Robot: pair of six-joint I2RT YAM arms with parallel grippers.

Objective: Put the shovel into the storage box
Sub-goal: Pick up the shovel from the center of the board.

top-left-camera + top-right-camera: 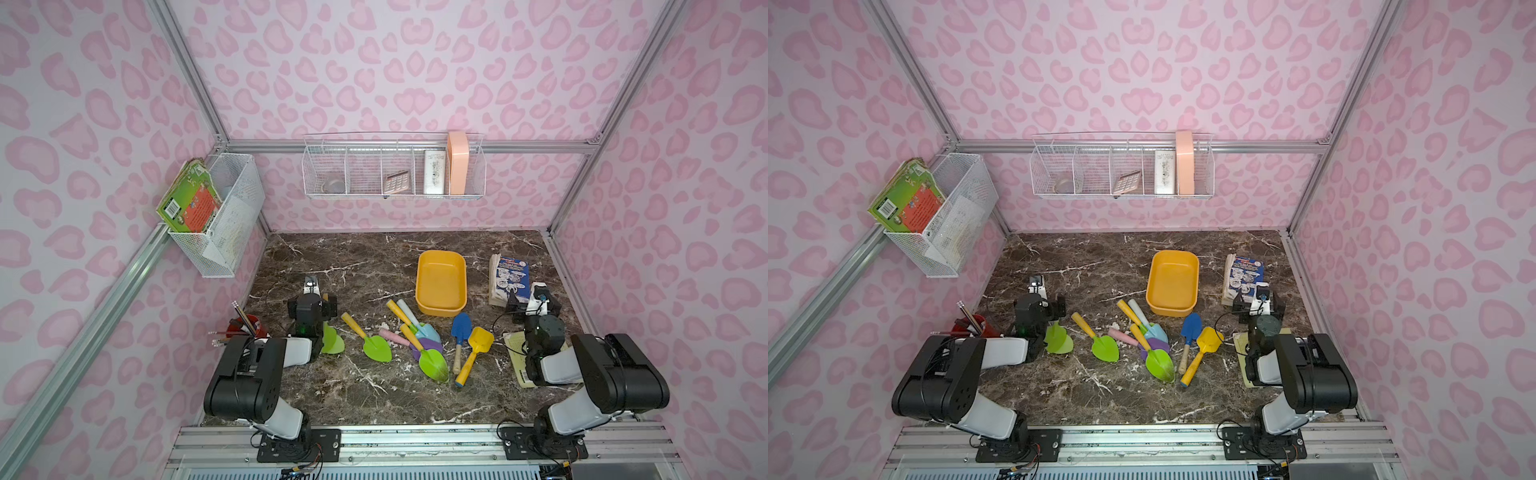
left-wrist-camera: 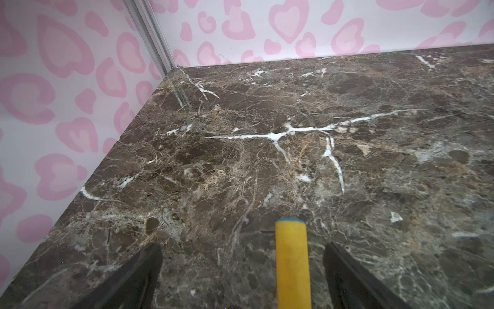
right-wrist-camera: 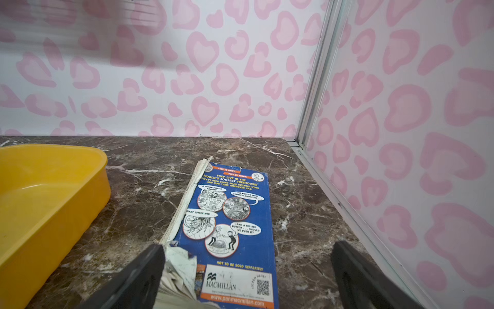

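Left end effector (image 2: 242, 247) wide open, straddling green shovel's (image 1: 332, 338) yellow handle, no grip on it. Right end effector (image 3: 248, 246) wide open over book (image 3: 235, 214), holding nothing. Storage box (image 1: 440, 286) sits on desk (image 1: 353, 386), 2 o'clock from that shovel, with other shovels (image 1: 415, 336) between.

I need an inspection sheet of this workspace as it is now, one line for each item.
Surface: brown marble table, no spill seen.
Job's things: storage box empty; toy shovels lie in front of it, none inside.
Clutter: blue book, red pencil cup, yellowish notepad.
Grippers: left gripper open, a yellow handle between its jaws, not gripped; right gripper open over the book.
Cables: black cable loops near the right gripper.
Surroundings: pink heart-patterned walls, white wire baskets hung on them.
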